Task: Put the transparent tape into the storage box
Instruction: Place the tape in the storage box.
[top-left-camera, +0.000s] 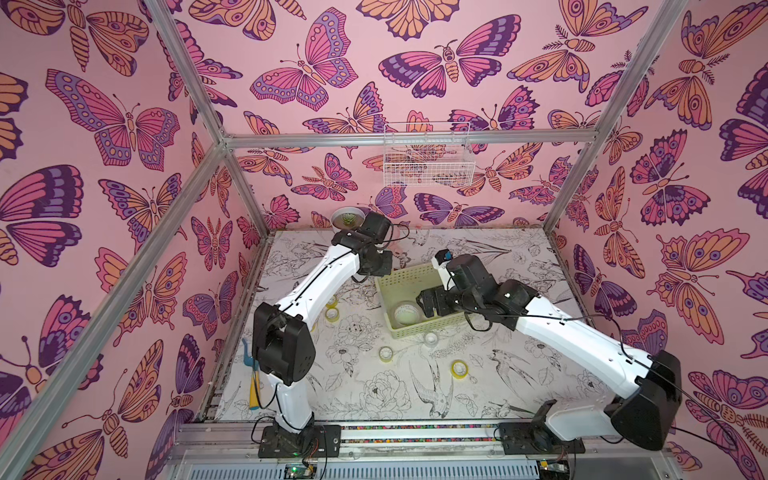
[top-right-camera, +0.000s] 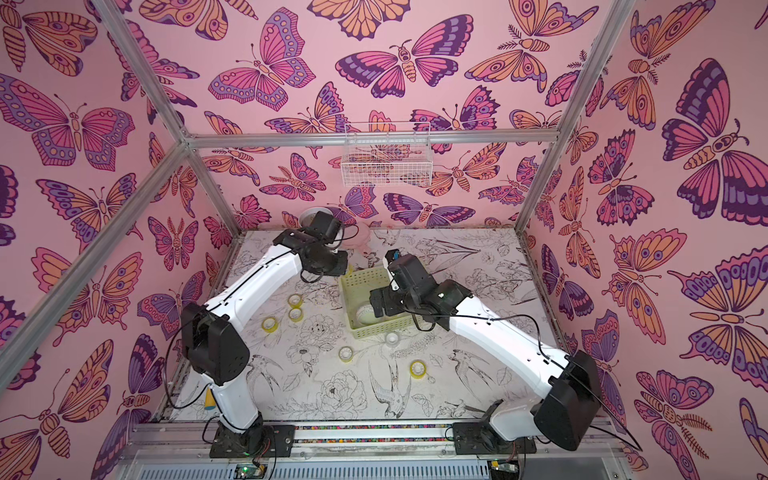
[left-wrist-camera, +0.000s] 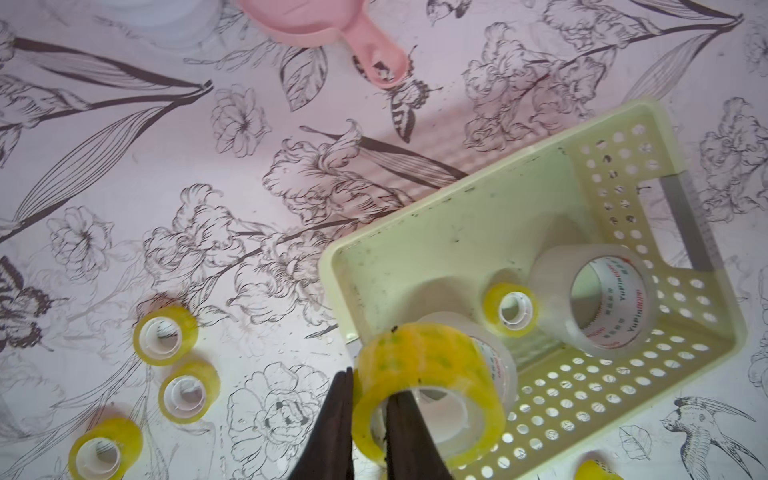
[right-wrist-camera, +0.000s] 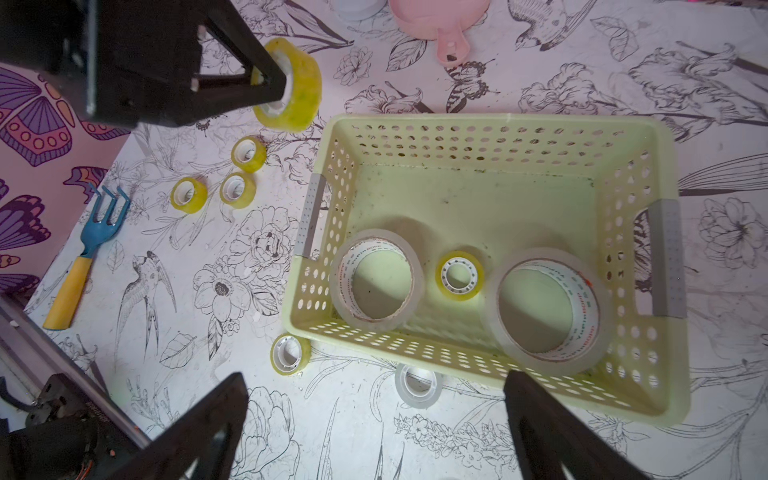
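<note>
- Left gripper clamped on a yellow roll of the transparent tape, one finger through the core, the other outside the wall
- Held roll hangs raised just outside the storage box, at the corner on the left arm's side; box floor lies toward the right arm from it, so a short carry inward looks needed before release
- Roll: yellow-tinted, see-through, white core, hole axis tilted
- Right gripper spread wide, empty, above the box's near wall
- Inside box: two wide whitish rolls lying flat, small yellow ring between them
</note>
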